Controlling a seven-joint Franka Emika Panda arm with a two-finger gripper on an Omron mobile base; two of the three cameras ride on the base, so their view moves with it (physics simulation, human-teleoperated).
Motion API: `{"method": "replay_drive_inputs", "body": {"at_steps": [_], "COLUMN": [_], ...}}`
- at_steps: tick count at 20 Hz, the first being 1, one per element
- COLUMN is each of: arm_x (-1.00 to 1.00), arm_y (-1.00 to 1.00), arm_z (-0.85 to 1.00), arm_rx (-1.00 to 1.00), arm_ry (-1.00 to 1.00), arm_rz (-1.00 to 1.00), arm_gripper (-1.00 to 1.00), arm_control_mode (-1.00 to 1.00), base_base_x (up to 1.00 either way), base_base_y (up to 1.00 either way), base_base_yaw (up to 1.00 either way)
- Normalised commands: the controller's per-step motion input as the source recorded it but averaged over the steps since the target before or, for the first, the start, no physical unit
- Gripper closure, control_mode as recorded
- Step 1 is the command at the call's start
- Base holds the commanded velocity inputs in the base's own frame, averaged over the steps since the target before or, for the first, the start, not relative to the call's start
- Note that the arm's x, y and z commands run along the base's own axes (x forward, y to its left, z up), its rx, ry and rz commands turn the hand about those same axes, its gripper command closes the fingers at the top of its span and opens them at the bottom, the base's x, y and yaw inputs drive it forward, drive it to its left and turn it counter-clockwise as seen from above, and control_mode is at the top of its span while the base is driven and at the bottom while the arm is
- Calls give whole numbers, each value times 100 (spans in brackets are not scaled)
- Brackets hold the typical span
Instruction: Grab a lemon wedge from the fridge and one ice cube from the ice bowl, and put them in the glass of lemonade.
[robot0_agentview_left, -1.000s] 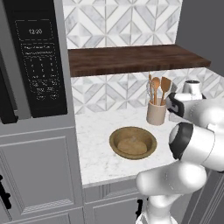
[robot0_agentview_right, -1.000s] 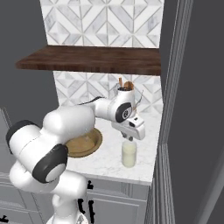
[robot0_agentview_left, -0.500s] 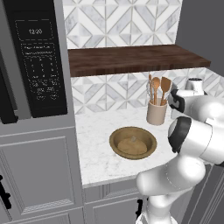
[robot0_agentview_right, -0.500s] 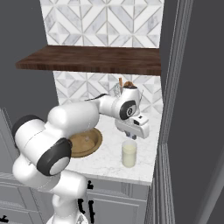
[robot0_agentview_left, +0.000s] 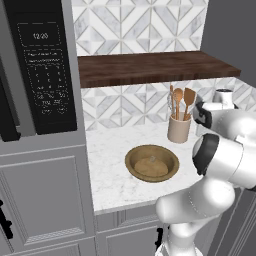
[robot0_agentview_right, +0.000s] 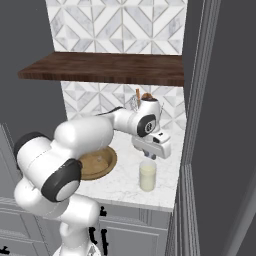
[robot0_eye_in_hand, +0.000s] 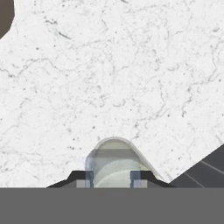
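Observation:
My gripper (robot0_agentview_right: 150, 156) hangs just above the glass of lemonade (robot0_agentview_right: 147, 176), which stands on the white marble counter (robot0_agentview_right: 125, 182) close to the fridge's dark grey side (robot0_agentview_right: 220, 125). In the hand view the gripper (robot0_eye_in_hand: 113, 178) is shut on a pale, nearly see-through ice cube (robot0_eye_in_hand: 113, 164), and the glass (robot0_eye_in_hand: 145, 172) sits right underneath it. The wooden ice bowl (robot0_agentview_left: 151, 163) lies left of the glass; it also shows as the ice bowl (robot0_agentview_right: 97, 162) behind my arm. The lemon wedge is out of view.
A beige cup of wooden utensils (robot0_agentview_left: 179, 127) stands against the tiled wall behind the bowl. A dark wooden shelf (robot0_agentview_left: 150, 67) runs overhead. A black microwave (robot0_agentview_left: 42, 70) sits in the grey cabinets at the left. The counter's front edge (robot0_agentview_right: 130, 202) is near the glass.
The hand has drifted slightly toward the fridge side and settled over the glass. The glass and bowl have not moved.

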Motion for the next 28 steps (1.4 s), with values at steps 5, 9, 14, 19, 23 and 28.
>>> {"method": "replay_drive_inputs", "body": {"at_steps": [5, 9, 14, 19, 23, 28], "arm_x": [-24, -14, -37, -9, 0, 0], "arm_y": [-5, -1, -1, 0, 12, 3], "arm_z": [0, 1, 0, 0, 0, 0], "arm_rx": [2, 3, 5, 0, 0, 0], "arm_ry": [-3, -4, -12, -14, -16, -3], "arm_rz": [0, 0, 0, 0, 0, -1], "arm_gripper": [100, 100, 100, 100, 100, 100], "arm_control_mode": [-100, -100, -100, -100, -100, -100], "base_base_x": [0, 0, 0, 0, 0, 0], "base_base_y": [0, 0, 0, 0, 0, 0], "base_base_yaw": [0, 0, 0, 0, 0, 0]}}
